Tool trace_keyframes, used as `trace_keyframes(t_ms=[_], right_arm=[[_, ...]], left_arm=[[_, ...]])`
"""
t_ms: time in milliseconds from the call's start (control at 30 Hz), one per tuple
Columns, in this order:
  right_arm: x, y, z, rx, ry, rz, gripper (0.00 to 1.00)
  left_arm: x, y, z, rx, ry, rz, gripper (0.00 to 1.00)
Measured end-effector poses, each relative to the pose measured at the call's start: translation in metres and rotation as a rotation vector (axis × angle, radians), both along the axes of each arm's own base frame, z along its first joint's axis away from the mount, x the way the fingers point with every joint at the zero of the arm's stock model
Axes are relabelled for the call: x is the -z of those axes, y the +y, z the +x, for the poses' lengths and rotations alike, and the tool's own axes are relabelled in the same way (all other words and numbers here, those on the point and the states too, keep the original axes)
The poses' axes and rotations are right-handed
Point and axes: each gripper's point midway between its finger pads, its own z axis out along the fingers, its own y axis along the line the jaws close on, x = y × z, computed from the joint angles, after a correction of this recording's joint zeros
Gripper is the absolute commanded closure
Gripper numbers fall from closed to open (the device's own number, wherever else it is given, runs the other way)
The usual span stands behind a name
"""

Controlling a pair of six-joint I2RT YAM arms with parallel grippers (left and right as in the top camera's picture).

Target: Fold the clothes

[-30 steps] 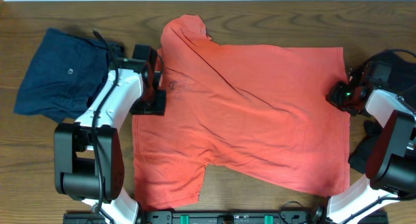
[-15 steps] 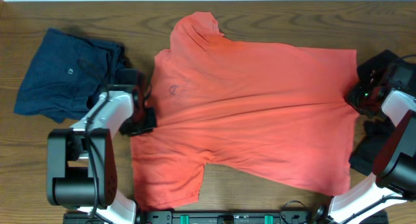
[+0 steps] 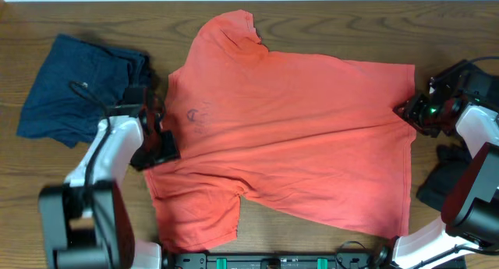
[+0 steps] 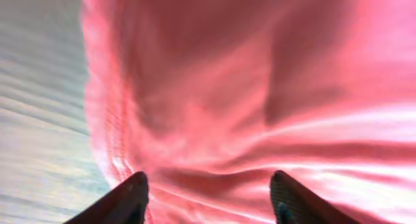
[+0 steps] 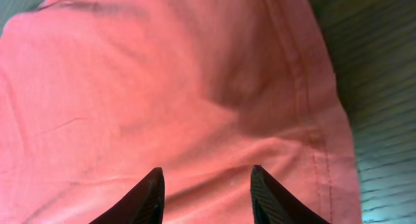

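Spreading under everything: brown wood-grain table (image 3: 327, 19).
T-shirt (image 3: 296, 136): coral, soft, lying rumpled flat at frame centre.
Navy garment (image 3: 70, 90): lying crumpled, upper left.
Black garment (image 3: 435, 189): bunching at right edge.
Left gripper (image 4: 208, 185): fingers standing apart over the shirt's stitched edge.
Right gripper (image 5: 207, 178): fingers standing apart over its hem.

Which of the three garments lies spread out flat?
The red T-shirt, in the middle; the blue garment and the black garment lie bunched at the sides.
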Motion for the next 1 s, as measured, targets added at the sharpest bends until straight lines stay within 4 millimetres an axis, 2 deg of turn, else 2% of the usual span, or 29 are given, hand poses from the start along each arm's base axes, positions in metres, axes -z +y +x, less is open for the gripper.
trace_keyframes(t_ms=[33,100,200,233,267,333,400,500,533,733,800,833,900,1000], right_arm=[[0.0,0.0,0.0,-0.003,-0.002,-0.001,0.75],[0.0,0.001,0.001,-0.004,-0.004,0.002,0.81],[0.002,0.005,-0.006,-0.001,0.029,0.019,0.8],[0.003,0.009,-0.011,0.001,0.057,0.035,0.77],[0.005,0.013,-0.016,0.005,0.084,0.05,0.74],[0.006,0.022,-0.026,0.001,0.129,0.081,0.76],[0.006,0.029,-0.032,-0.008,0.157,0.112,0.71],[-0.004,0.036,-0.04,-0.032,0.16,0.132,0.66],[-0.012,0.037,-0.041,-0.041,0.145,0.127,0.65],[-0.077,0.041,-0.06,-0.048,0.047,0.058,0.44],[-0.086,0.039,-0.072,-0.027,0.069,0.023,0.42],[-0.087,0.038,-0.077,-0.021,0.086,0.011,0.42],[-0.082,0.036,-0.088,-0.009,0.141,-0.008,0.49],[-0.071,0.033,-0.099,0.006,0.207,-0.019,0.49]], left_arm=[[-0.01,0.0,0.01,0.005,-0.058,-0.001,0.41],[-0.03,-0.003,0.029,0.023,-0.177,-0.015,0.52],[-0.049,-0.013,0.051,0.08,-0.303,-0.062,0.56],[-0.051,-0.018,0.055,0.102,-0.324,-0.077,0.56],[-0.052,-0.021,0.056,0.119,-0.333,-0.088,0.56],[-0.051,-0.027,0.056,0.146,-0.331,-0.107,0.55],[-0.052,-0.031,0.055,0.171,-0.331,-0.116,0.55],[-0.05,-0.032,0.051,0.193,-0.317,-0.121,0.54],[-0.049,-0.031,0.048,0.195,-0.304,-0.118,0.49],[-0.04,-0.009,0.02,0.179,-0.176,0.0,0.45],[-0.039,0.003,0.017,0.157,-0.159,0.049,0.42],[-0.039,0.008,0.017,0.143,-0.156,0.064,0.42],[-0.039,0.02,0.016,0.097,-0.149,0.087,0.41],[-0.036,0.042,0.011,0.013,-0.127,0.111,0.41]])
